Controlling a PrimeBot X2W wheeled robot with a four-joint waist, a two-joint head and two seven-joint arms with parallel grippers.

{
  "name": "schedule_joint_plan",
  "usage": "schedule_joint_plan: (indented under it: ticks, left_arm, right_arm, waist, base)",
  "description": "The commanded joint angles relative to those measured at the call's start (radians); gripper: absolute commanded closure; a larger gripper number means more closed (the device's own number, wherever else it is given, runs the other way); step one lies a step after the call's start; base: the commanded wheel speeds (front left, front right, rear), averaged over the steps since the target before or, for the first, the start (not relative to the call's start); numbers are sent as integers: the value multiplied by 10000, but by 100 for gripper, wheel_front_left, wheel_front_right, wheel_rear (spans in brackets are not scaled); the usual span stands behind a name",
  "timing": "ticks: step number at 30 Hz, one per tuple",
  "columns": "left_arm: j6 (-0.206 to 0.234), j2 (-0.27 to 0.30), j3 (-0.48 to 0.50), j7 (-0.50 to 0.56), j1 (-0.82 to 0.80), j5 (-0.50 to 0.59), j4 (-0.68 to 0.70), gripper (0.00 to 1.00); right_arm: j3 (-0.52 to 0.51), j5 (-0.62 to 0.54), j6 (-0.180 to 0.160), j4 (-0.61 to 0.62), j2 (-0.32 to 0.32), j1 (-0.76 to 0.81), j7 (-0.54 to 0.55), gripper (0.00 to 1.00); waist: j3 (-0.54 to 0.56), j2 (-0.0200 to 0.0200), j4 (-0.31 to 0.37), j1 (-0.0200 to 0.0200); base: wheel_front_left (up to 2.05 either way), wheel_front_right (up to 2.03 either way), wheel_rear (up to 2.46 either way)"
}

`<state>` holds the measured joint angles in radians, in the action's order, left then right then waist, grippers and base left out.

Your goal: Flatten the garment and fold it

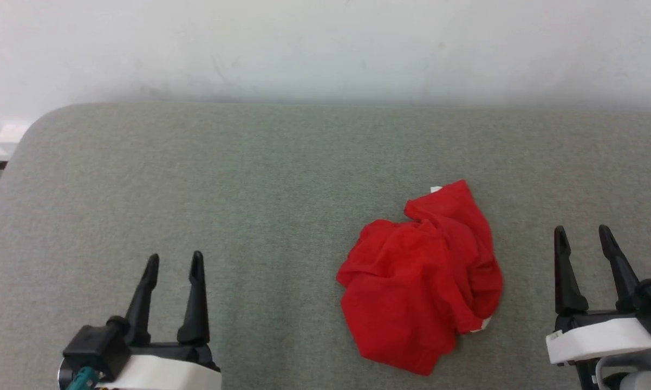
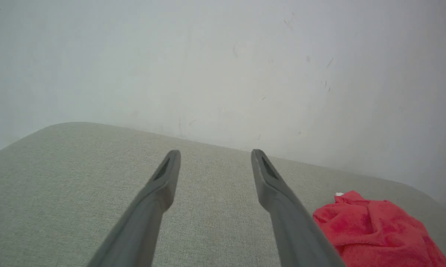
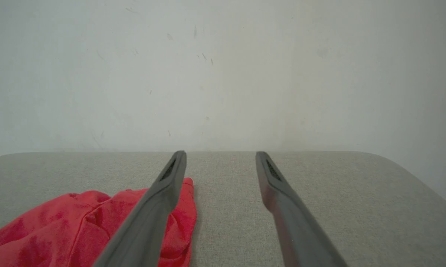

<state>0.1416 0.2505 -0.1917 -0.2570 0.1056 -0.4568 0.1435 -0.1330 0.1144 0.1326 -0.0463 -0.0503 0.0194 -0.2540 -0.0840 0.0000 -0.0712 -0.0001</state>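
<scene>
Lying near right gripper [image 1: 581, 233]: garment [image 1: 423, 281]

The garment [image 1: 420, 281] is bright red soft cloth, bunched into a crumpled, creased heap, neither flat nor folded. It lies on the grey fabric table [image 1: 222, 179], right of the table's middle and well short of its far edge. Small white bits peek out at the heap's far tip and its near right edge.

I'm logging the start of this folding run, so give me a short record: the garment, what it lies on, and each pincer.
garment: red, crumpled in a heap, not yet flattened
position: nearer the right pincer than the left
surface: grey fabric top, pale wall behind
left pincer: open, empty, well apart from the garment
right pincer: open, empty, beside the garment, not touching
</scene>
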Motion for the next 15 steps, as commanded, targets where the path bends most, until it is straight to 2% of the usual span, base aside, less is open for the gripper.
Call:
schedule_joint_plan:
  ticks: [1, 7, 15]
  left_arm:
    - [-230, -109, 112, -45, -3, 287, -34, 0]
    - [-982, -786, 444, -46, -232, 882, -289, 0]
    - [-1789, -1415, 811, -46, -620, 1228, -692, 0]
  right_arm:
    - [-38, -16, -19, 15, 1, -75, 112, 0]
    - [-252, -103, -19, 96, 1, -904, 1120, 0]
    - [111, -990, -19, -607, 1, -2716, 4172, 0]
  waist:
    - [-31, 0, -250, 1]
    - [-289, 0, -546, 1]
    - [-1078, 0, -692, 1]
  base:
    - [0, 0, 0]
    - [0, 0, 0]
    - [0, 0, 0]
